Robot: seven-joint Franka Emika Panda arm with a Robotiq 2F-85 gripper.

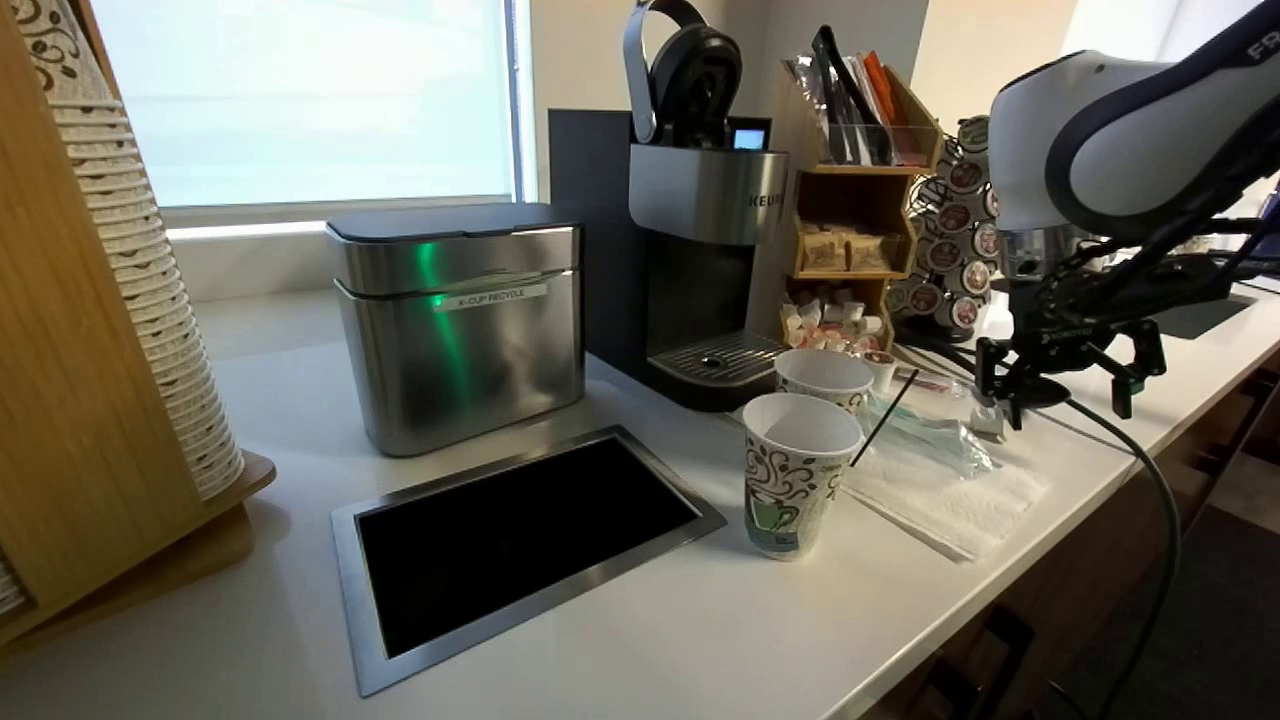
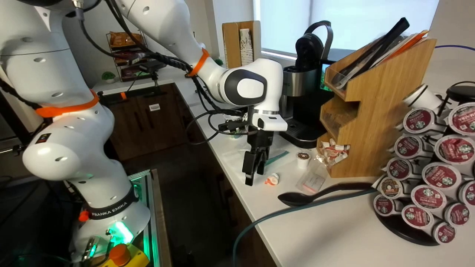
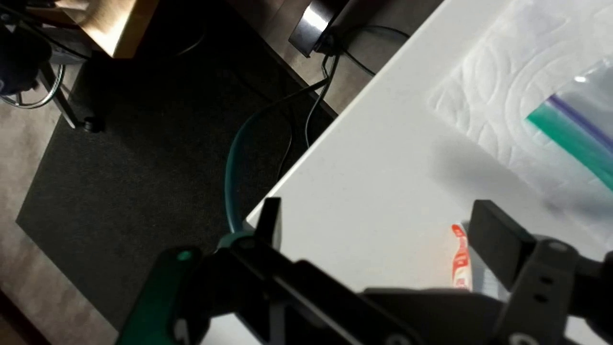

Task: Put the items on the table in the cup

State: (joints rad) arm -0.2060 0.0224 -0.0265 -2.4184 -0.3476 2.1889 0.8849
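A white paper cup with a leafy print (image 1: 800, 480) stands upright on the counter, and a similar cup (image 1: 825, 370) stands behind it. A small white pod with a dark brown lid (image 2: 303, 159) sits on the counter. A small orange and white creamer piece (image 2: 272, 179) lies near my gripper (image 2: 254, 172). In the wrist view the creamer piece (image 3: 462, 258) shows close to the right finger, partly hidden by the gripper body. My gripper (image 3: 383, 223) is open and empty, above the counter near its front edge. It hangs to the right of the cups in an exterior view (image 1: 1070, 405).
A napkin (image 1: 970, 510) holds a see-through plastic bag (image 1: 940, 440). A thin black stick (image 1: 885, 415) leans behind the front cup. A black spoon (image 2: 297, 199), a teal cable (image 2: 282, 212), a coffee maker (image 1: 705, 200) and a wooden organizer (image 2: 386, 118) stand or lie nearby.
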